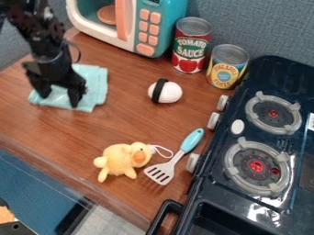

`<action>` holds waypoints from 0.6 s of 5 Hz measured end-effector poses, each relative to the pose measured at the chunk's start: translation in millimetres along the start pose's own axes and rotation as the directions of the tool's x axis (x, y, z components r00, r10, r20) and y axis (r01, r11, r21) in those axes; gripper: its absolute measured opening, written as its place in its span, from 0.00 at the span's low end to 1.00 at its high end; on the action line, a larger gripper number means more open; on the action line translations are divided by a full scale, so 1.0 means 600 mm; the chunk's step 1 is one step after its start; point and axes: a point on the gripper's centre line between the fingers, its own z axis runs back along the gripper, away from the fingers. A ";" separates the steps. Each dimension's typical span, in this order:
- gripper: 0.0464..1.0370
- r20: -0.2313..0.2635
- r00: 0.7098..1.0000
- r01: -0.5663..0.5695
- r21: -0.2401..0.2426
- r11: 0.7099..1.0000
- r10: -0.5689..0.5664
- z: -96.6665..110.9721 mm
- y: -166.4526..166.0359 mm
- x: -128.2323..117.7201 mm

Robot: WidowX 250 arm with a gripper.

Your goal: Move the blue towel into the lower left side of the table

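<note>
- I see a grey-blue, fabric-like wall (264,23) behind the brown wood-grain tabletop (36,124).
- Past its near edge, I see a flat blue surface (36,179) and grey floor (101,224).
- Bright glare marks the toy stove (217,204).

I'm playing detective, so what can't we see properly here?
All in the camera view:
- Part of the blue towel: hidden behind the gripper.
- Whether its fingers touch the towel: the slanted view leaves this unclear.
- Toy microwave's top: cut off by the top edge.
- Toy stove's far right: cut off by the right edge.
</note>
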 end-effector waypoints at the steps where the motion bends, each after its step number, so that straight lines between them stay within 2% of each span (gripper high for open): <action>1: 0.96 0.018 0.999 -0.046 0.003 0.999 0.046 -0.016 0.008 0.031; 3: 0.96 0.031 0.997 -0.076 0.011 0.997 0.076 -0.043 0.026 0.095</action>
